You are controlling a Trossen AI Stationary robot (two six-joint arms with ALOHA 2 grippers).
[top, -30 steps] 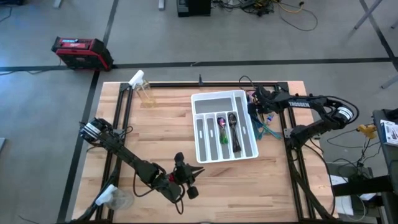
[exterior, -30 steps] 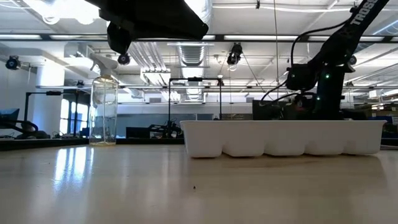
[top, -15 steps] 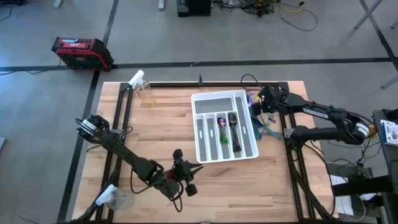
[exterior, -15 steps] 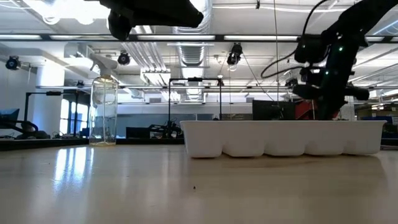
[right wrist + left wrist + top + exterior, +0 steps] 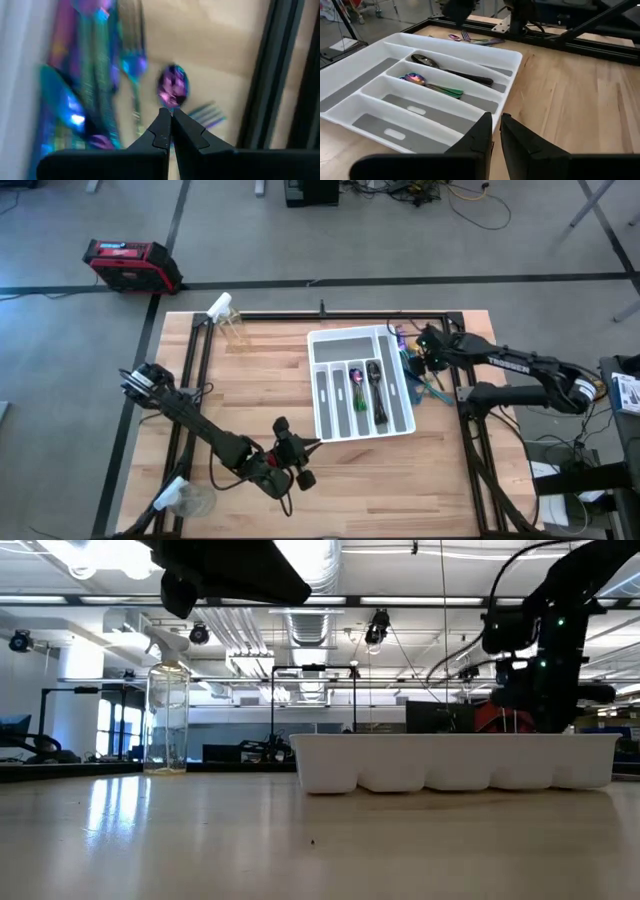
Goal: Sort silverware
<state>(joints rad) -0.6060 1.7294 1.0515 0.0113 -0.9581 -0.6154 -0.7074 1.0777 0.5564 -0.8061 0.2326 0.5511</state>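
Right now right gripper [image 5: 422, 348], fingers pressed together, hangs over loose silverware [image 5: 425, 385] betw. white tray [image 5: 400, 377] edge & black frame rail [image 5: 464, 370], center-right. Left gripper [image 5: 312, 446], slightly open, hangs lower center over open wood table [image 5: 250, 390].

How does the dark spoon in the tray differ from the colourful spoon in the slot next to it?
The dark spoon is black and glossy all over; the colourful spoon has an iridescent purple-blue bowl and a green handle. The dark spoon looks longer, while the colourful spoon looks shorter. They lie in separate neighbouring compartments of the white tray. Both lie flat, lengthwise, with their bowls toward the same end.
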